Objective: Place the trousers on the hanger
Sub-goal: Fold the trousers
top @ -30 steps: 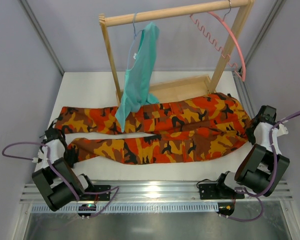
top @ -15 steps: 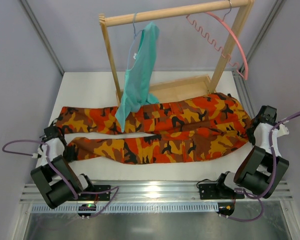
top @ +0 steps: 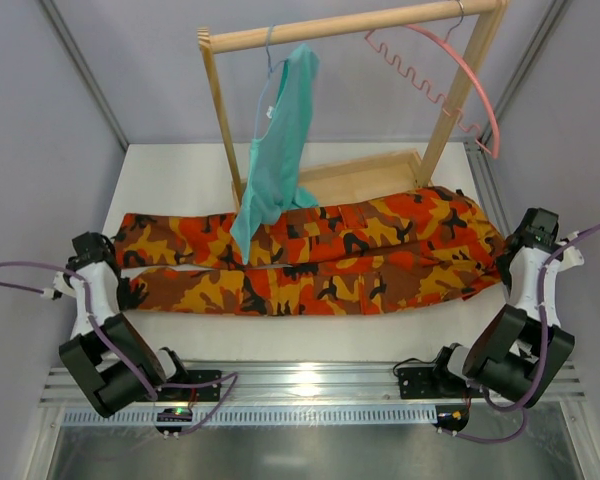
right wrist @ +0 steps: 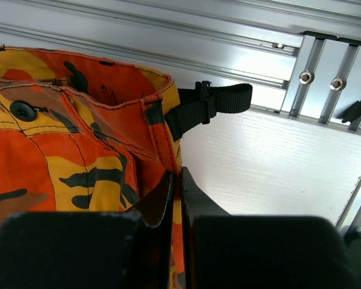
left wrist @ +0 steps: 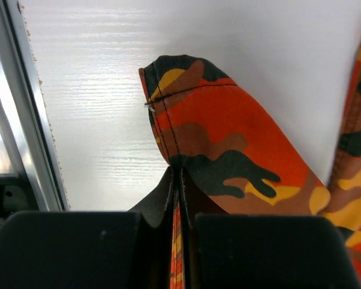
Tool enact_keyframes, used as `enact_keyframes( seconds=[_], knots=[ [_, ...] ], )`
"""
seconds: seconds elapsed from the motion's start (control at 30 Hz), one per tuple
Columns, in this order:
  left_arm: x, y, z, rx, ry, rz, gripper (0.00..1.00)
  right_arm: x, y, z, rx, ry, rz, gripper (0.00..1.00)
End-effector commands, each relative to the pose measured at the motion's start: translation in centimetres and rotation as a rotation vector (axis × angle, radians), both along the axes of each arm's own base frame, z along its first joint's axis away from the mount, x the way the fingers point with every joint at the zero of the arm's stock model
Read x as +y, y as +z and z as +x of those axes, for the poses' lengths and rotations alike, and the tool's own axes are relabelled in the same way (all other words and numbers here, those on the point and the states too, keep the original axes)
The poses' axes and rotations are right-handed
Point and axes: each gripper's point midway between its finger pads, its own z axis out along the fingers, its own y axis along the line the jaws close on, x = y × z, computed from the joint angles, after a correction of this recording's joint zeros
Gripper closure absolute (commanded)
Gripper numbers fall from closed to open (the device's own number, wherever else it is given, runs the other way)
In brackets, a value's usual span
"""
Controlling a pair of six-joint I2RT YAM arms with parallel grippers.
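The camouflage trousers (top: 310,255) lie stretched across the white table, legs pointing left, waist at the right. My left gripper (top: 108,272) is shut on the hem of the near leg (left wrist: 204,138), with cloth pinched between its fingers. My right gripper (top: 510,258) is shut on the waistband (right wrist: 162,129) beside a black belt loop (right wrist: 210,105). The pink hanger (top: 450,75) hangs by its metal hook from the wooden rail at the upper right, above and behind the waist end.
A wooden rack (top: 350,100) stands at the back of the table. A teal garment (top: 275,150) hangs from its rail, and its lower end drapes onto the trousers. Aluminium rails (right wrist: 240,36) run along the table's edges.
My left gripper closed on the near leg's hem and moved it left and back, so both legs now lie close together. The pink hanger swung slightly. My right gripper kept its grip.
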Motion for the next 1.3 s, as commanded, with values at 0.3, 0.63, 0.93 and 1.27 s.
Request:
enact_keyframes(
  seconds=[0.3, 0.63, 0.93, 1.27],
  knots=[
    [4.6, 10.6, -0.9, -0.054, 0.098, 0.302, 1.0, -1.8, 5.2, -0.4, -0.033, -0.033, -0.132, 0.96],
    [5.0, 12.7, -2.0, -0.067, 0.111, 0.382, 1.0, -2.4, 9.9, -2.8, -0.086, -0.133, -0.247, 0.96],
    [4.9, 15.0, -1.9, -0.129, 0.097, 0.41, 1.0, -3.2, 11.9, -4.9, -0.044, -0.176, -0.332, 0.96],
    [4.5, 16.2, -1.8, -0.21, 0.075, 0.449, 1.0, -3.6, 14.0, -7.8, 0.042, -0.215, -0.409, 0.96]
  ],
)
